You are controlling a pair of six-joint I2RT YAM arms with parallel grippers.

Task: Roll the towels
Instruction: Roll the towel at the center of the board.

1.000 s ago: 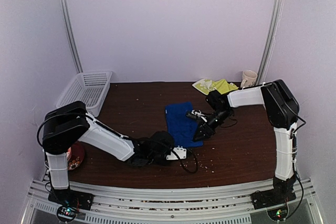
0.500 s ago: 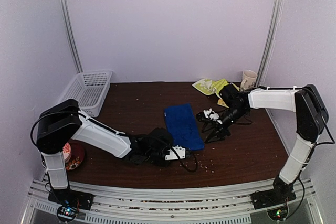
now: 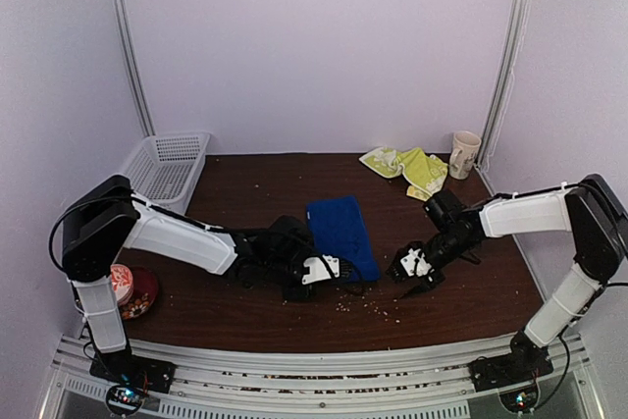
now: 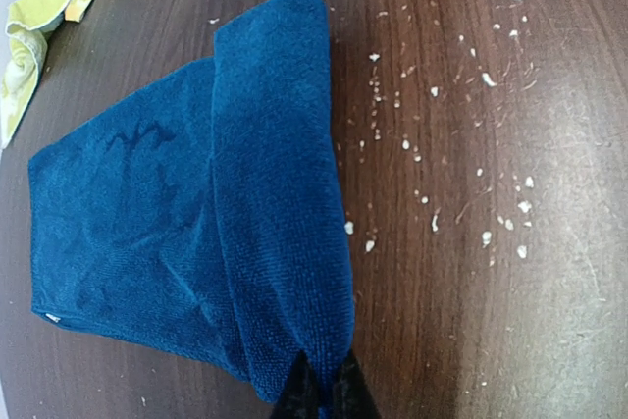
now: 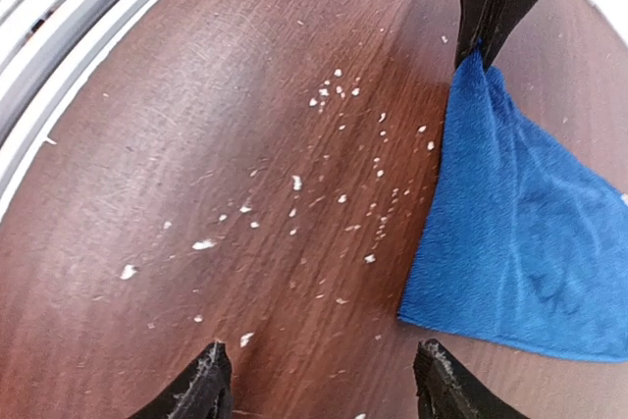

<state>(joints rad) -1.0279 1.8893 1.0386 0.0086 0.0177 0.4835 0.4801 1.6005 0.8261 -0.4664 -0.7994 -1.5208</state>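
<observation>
The blue towel — plain terry, one edge folded over, white tag unreadable — is laid on the surface, a corner pinched by the left gripper. The right gripper is held open nearby.

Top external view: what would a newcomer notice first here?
The royal-blue towel lies in the middle of the table, one long edge folded over and its near corner pinched in the left tool. The right tool hangs open over white crumbs beside it. A yellow-green towel sits crumpled at the far right by a mug.
</observation>
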